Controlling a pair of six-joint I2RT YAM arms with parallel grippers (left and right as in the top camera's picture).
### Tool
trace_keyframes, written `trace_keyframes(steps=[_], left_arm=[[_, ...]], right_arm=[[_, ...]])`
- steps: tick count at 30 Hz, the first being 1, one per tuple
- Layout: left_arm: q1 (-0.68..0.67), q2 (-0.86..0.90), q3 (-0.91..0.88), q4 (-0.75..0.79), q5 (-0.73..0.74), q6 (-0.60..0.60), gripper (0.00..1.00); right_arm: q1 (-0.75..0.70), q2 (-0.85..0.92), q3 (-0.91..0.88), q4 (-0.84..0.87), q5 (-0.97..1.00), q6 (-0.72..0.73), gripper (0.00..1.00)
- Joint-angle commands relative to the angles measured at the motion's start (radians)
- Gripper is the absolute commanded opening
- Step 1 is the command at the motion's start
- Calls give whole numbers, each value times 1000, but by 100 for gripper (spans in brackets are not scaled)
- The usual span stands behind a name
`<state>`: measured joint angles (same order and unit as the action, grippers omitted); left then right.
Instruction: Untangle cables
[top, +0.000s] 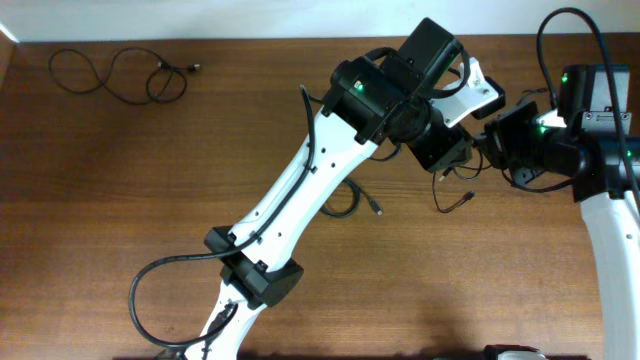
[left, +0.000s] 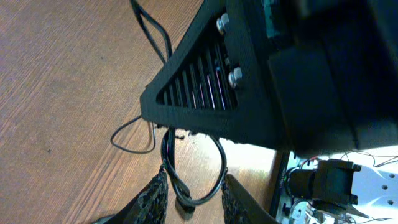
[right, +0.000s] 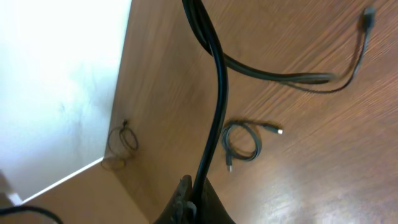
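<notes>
Brown wood grain covers the table (top: 150, 180), with thin black cables lying on it or hanging just above it. The right gripper (right: 189, 202) is closed tight, pinching the held cable (right: 216, 93), which runs straight up from its fingertips. A second strand leaves that cable toward a small plug (right: 368, 15) over the table. The left gripper (left: 194, 183) stands partly open. A cable loop (left: 189, 200) hangs between its fingers (left: 154, 202), close against one of them, and I cannot tell whether either pad presses on it. A black ribbed housing (left: 205, 81) fills the left wrist view just above. Seen from overhead, both grippers meet right of centre, a little above the middle of the view. A coiled cable (right: 244, 142) lies flat on the table beside the left arm (top: 300, 190), apart from both grippers. The looped cable (top: 120, 75) rests alone in the far left corner.
</notes>
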<state>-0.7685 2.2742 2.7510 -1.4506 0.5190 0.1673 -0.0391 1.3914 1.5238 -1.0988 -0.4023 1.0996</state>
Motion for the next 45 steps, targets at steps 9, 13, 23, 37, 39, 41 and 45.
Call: trace_keyframes(steps=[9, 13, 23, 37, 39, 41, 45], left_arm=[[-4, 9, 12, -2, 4, 3, 26], [-4, 19, 12, -9, 5, 2, 24], [-4, 26, 11, -16, 3, 3, 32], [-4, 34, 11, -16, -19, 2, 17], [-4, 34, 11, -16, -19, 2, 15], [-4, 34, 11, -15, -19, 2, 12], [-4, 33, 11, -7, -18, 2, 9]], right_arm=[[7, 0, 2, 3, -43, 5, 4], [7, 0, 2, 3, -43, 5, 4], [7, 0, 2, 3, -42, 5, 4], [7, 0, 2, 3, -42, 5, 4], [7, 0, 2, 3, -36, 5, 4], [7, 0, 2, 3, -31, 5, 4], [7, 0, 2, -2, 11, 5, 4]])
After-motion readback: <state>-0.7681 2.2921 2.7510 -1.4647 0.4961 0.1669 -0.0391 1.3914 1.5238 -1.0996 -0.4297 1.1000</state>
